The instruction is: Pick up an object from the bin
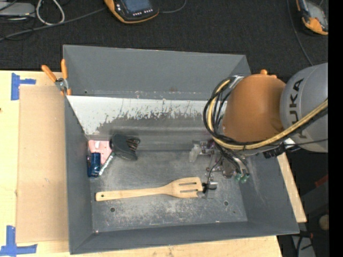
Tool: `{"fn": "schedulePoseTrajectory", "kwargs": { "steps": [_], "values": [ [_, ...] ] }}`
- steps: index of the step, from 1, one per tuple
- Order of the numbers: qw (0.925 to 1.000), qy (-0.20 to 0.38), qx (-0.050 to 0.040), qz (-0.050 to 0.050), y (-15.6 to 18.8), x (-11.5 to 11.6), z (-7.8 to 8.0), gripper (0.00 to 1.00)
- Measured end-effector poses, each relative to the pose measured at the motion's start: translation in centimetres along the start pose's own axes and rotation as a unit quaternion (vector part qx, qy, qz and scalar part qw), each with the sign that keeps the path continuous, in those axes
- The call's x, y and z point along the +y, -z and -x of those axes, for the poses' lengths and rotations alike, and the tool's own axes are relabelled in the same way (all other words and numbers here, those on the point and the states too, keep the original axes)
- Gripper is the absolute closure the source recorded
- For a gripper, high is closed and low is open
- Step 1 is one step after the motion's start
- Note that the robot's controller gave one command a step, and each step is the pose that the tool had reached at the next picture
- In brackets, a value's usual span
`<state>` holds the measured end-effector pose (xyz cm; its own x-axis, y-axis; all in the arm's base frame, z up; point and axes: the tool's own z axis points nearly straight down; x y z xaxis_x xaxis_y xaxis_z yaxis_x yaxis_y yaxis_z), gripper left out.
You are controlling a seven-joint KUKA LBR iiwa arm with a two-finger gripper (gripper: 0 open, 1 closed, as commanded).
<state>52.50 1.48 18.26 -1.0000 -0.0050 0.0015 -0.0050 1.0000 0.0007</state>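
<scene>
Gripper (208, 187) at slotted head of spatula (150, 192); spread or pressed together, cannot tell. Spatula wooden: light, stiff, flat. Pinch across head, just handle-side of tips.

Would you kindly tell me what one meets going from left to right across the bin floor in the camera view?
Small blue item, black object, wooden slotted spatula, end effector.
</scene>
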Motion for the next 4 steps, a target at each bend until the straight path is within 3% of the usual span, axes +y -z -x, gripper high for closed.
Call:
{"fn": "schedulePoseTrajectory", "kwargs": {
  "steps": [1,2,3,4],
  "values": [
    [0.9995,-0.03,-0.0019,0.001,-6.5,1.3,0.2,0.0],
    [0.9996,-0.028,-0.0005,0.0,-10.5,1.3,-1.5,0.0],
    [0.9999,0.014,-0.0004,0.001,-11.2,0.7,-1.3,1.0],
    [0.9999,0.014,-0.0004,0.001,-11.2,0.7,-1.3,1.0]
  ]
}}
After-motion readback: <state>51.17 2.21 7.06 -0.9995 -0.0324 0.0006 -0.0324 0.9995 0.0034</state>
